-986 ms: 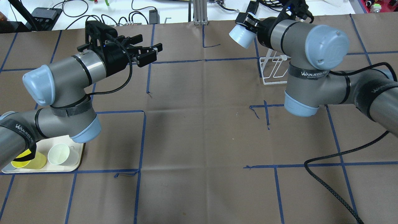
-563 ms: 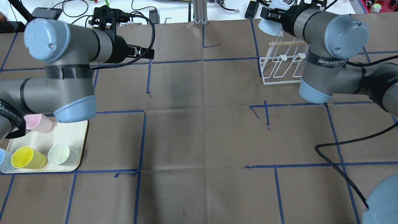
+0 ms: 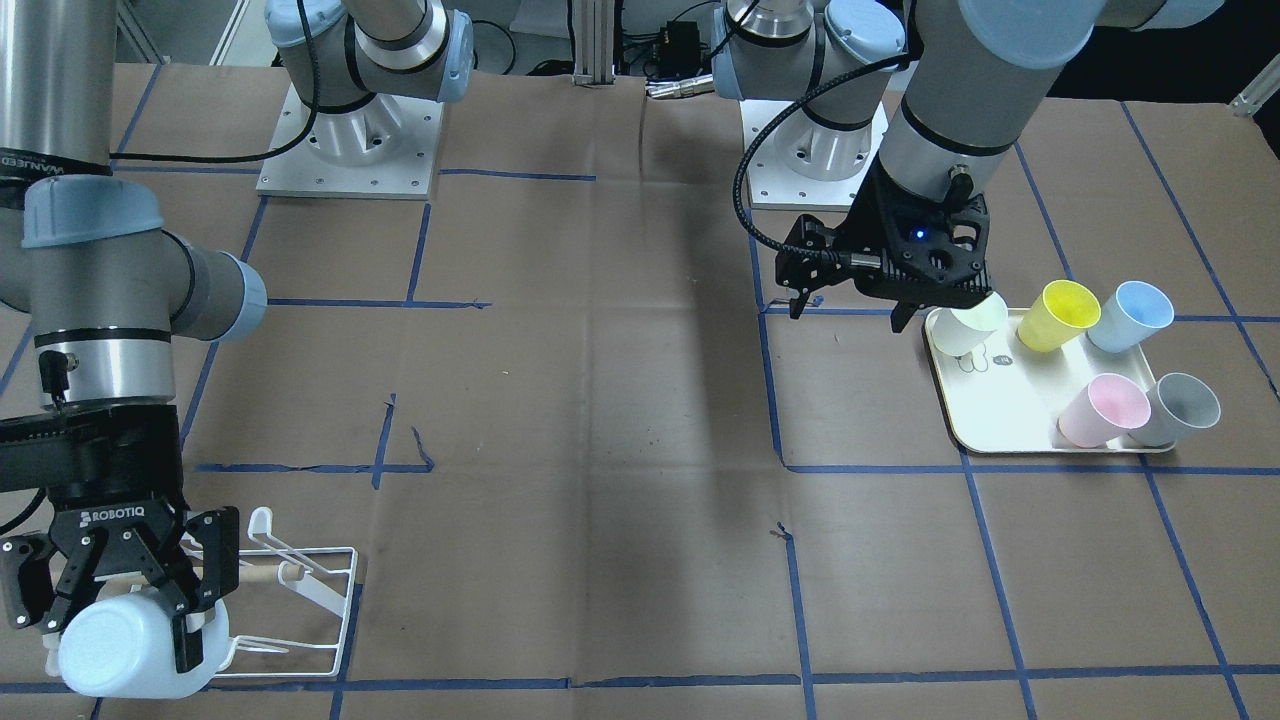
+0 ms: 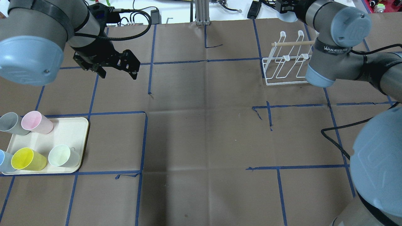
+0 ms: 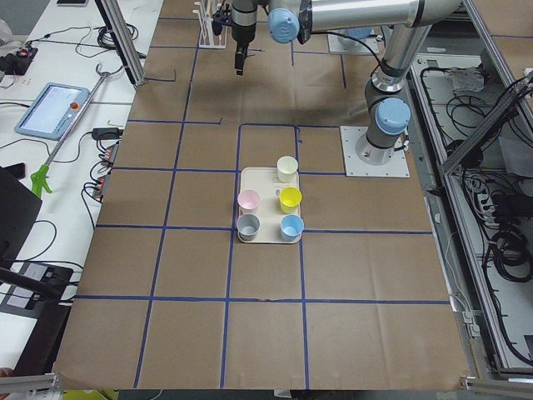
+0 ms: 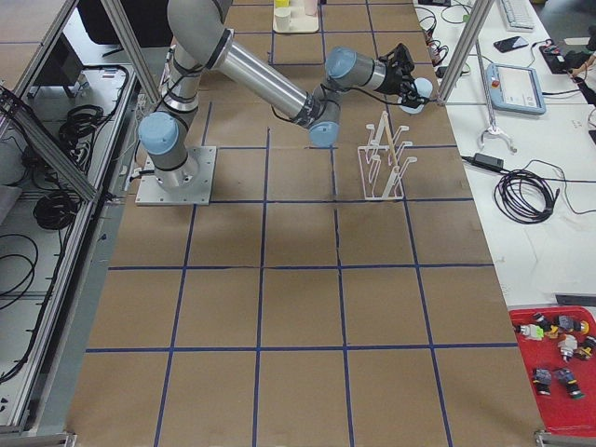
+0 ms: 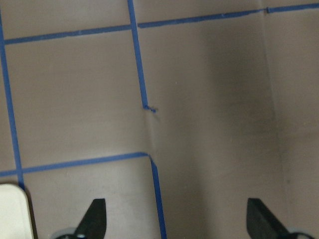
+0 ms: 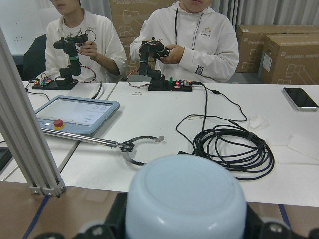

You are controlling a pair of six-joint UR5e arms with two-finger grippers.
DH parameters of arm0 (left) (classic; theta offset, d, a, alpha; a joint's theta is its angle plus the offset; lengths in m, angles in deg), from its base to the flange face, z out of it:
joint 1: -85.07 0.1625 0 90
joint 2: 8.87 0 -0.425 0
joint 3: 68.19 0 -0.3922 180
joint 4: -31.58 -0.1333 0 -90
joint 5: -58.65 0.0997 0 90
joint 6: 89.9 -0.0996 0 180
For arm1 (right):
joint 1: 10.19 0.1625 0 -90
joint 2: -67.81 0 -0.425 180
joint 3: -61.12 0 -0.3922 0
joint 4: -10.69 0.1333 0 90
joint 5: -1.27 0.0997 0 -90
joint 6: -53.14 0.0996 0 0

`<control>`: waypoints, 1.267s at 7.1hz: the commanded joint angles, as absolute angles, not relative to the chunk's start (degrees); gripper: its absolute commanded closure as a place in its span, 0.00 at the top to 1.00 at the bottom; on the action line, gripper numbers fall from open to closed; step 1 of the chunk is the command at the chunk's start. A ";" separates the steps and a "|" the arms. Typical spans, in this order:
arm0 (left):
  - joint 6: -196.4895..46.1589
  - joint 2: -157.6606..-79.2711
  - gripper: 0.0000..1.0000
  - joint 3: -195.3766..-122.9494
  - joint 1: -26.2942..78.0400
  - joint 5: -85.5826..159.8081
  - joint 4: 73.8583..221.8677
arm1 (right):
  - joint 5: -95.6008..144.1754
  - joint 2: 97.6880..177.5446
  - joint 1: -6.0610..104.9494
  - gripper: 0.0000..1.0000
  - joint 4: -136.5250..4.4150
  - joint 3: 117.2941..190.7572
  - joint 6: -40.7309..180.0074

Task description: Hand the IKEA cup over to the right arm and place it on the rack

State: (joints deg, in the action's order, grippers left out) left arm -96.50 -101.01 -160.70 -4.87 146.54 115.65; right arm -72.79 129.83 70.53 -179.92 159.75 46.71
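The IKEA cup (image 3: 120, 650) is pale blue and lies on its side with its base (image 8: 184, 204) pointing away from the robot. My right gripper (image 3: 125, 625) is shut on it, beyond the far end of the white wire rack (image 3: 300, 600) and above the table's far edge. In the overhead view the rack (image 4: 284, 67) stands bare, with its wooden dowel on top, and the right gripper (image 4: 284, 6) is at the top edge. My left gripper (image 4: 119, 75) is open and holds nothing, pointing down at the table; its fingertips (image 7: 94, 219) are spread wide.
A cream tray (image 4: 67, 131) at the near left holds several cups: white (image 4: 61, 156), yellow (image 4: 26, 159), pink (image 4: 36, 121), grey and blue. Beyond the table's far edge, two people sit at a white bench (image 8: 149, 119) with cables, a tablet and handheld controllers.
The right arm has carried the cup farther out, past the rack, which now shows in full. The left arm has swung away, its open gripper turning to point down at the table.
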 commanded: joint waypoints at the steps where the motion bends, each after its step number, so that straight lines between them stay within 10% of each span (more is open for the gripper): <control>1: -96.40 -98.62 0.99 -160.47 -4.32 146.89 122.11 | -72.91 125.13 69.79 0.20 -184.66 157.80 43.57; 9: -121.77 -86.04 0.98 -184.80 26.50 153.13 111.17 | -76.17 124.23 70.76 0.20 -185.83 161.84 44.70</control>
State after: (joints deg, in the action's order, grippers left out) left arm -116.79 -86.63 -181.11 21.51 152.43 116.61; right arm -76.13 124.15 70.58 -185.80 161.75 44.61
